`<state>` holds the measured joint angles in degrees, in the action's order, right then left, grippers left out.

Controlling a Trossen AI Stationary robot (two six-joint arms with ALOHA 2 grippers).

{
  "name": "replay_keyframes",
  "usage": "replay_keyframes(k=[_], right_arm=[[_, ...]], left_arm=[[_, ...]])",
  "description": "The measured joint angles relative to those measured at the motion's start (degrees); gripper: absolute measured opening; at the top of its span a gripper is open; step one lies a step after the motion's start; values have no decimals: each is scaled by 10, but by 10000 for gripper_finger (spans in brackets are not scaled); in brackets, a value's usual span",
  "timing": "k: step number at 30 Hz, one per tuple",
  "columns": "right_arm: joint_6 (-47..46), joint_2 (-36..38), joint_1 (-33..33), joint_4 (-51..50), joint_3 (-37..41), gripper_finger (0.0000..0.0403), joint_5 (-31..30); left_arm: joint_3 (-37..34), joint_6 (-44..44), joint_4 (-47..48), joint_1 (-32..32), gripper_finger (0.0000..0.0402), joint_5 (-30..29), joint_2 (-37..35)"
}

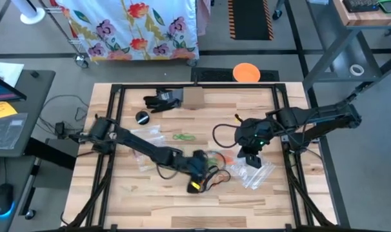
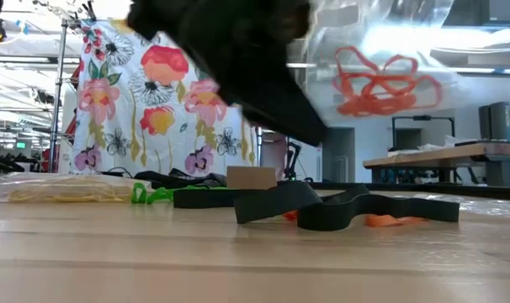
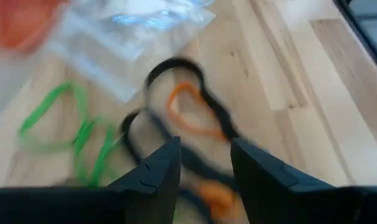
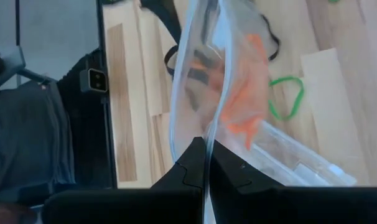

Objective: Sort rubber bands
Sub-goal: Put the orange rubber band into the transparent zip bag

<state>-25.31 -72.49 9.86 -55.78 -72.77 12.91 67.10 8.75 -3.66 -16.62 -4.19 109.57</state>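
1. Showing no legible brand, label or writing, the scene centres on a pale wooden table (image 1: 150, 200) with plank seams, framed by black rails.
2. Right gripper (image 4: 206, 163): the two dark fingers are clenched on the edge of a clear plastic zip bag (image 4: 201, 81), thin, glossy and crinkled, which hangs from them above the table's right half; orange rubber bands (image 4: 244, 93) show inside it, seen also in the low view as a looped orange tangle (image 2: 381, 84) held aloft.
3. Left gripper (image 3: 204, 168): the fingers stand parted and grasp nothing, hovering just above a small heap of bands near the table's front centre.
4. Rubber bands on the table: thin flexible loops; a black loop (image 3: 176, 68) surrounds an orange loop (image 3: 191, 112), and green loops (image 3: 58, 118) lie beside them. More green bands (image 1: 182, 136) lie near the table's middle.
5. Further clear bags (image 1: 257, 174) lie flat on the table below the right gripper; one holding yellow bands (image 2: 57, 192) lies at the table's left in the low view.
6. Surroundings: a small cardboard box (image 1: 193, 96) and a black object (image 1: 162, 100) sit at the table's far edge; a floral cloth (image 1: 134, 29) hangs behind the table.
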Motion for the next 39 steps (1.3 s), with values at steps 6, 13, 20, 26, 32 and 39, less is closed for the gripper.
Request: replay_keyframes(k=[6, 13, 20, 26, 32, 39], right_arm=[[1, 0, 19, 5, 12, 5, 0], [-3, 0, 18, 8, 23, 5, 3], [-36, 0, 23, 11, 36, 5, 5], [-36, 0, 48, 19, 36, 5, 5], [-49, 0, 69, 22, 36, 5, 5], [-54, 0, 74, 22, 36, 5, 5]], left_arm=[[166, -15, 113, -7, 136, -96, 111], [283, 7, 208, -12, 136, -76, 203], [300, 53, 235, -5, 136, -99, 224], [300, 60, 236, -8, 136, -114, 225], [300, 39, 250, -3, 136, -146, 225], [299, 23, 258, 4, 136, -101, 222]])
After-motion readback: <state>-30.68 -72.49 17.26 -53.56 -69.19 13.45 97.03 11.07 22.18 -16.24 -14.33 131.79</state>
